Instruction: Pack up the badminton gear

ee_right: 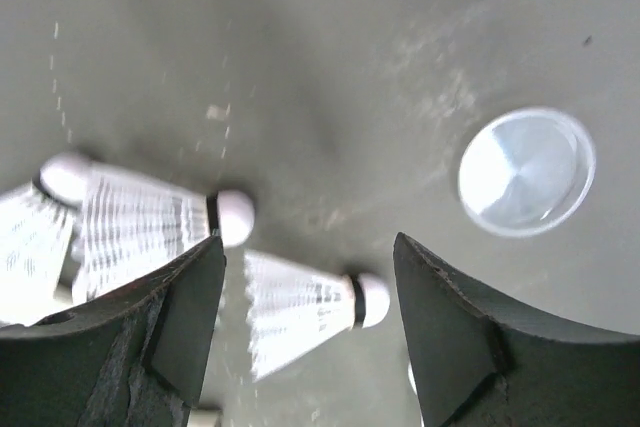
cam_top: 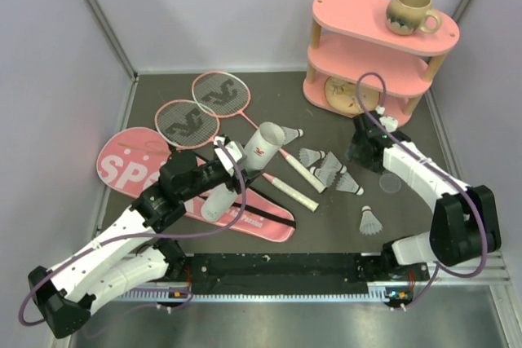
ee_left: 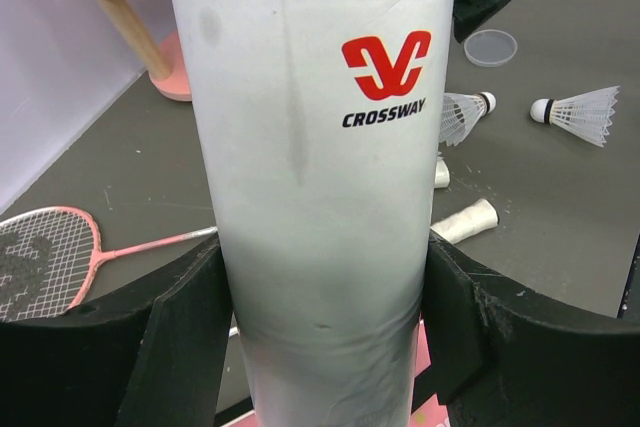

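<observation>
The white tube (ee_left: 320, 197) fills the left wrist view. The left gripper (ee_left: 322, 337) is clamped on it, one pad against each side. From above, the tube lies slanted over the pink bag (cam_top: 130, 160) on the left, and its open mouth points to the far right, toward the shuttlecocks (cam_top: 330, 170) in the middle of the table (cam_top: 326, 230).

The right gripper (ee_right: 308, 247) hangs over two of these shuttlecocks with its fingers apart and nothing between them. A clear round lid (ee_right: 527, 171) lies just to the right. The two rackets (cam_top: 214, 95) lie at the far left, not yet packed.

The tube wall looks smooth and round, so it may turn or slide in the grip if a shuttlecock is pushed hard against the mouth. The shuttlecocks lie very close together. A careless closing may catch two at once or crush the feathers. If the right arm swings, it may also knock the lid away.
</observation>
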